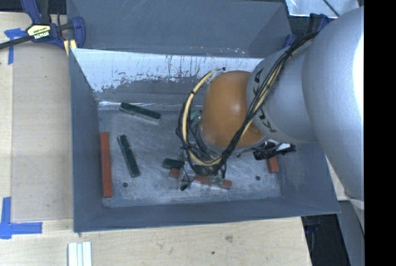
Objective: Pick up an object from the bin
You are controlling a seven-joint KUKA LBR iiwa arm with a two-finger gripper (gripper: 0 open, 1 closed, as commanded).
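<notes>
My gripper [197, 177] is low over the front middle of the bin floor, mostly hidden under the orange cover and its cables. Right beside it lie a small dark green piece [172, 164] with a small red piece [177, 172] on its left, and a short red piece [223, 184] on its right. Whether any of them is touched I cannot tell.
A long red bar [106, 163] lies along the left wall. One dark green bar [129, 155] sits next to it, another [140, 111] near the back. A short red block [272, 164] lies at the right, below the arm.
</notes>
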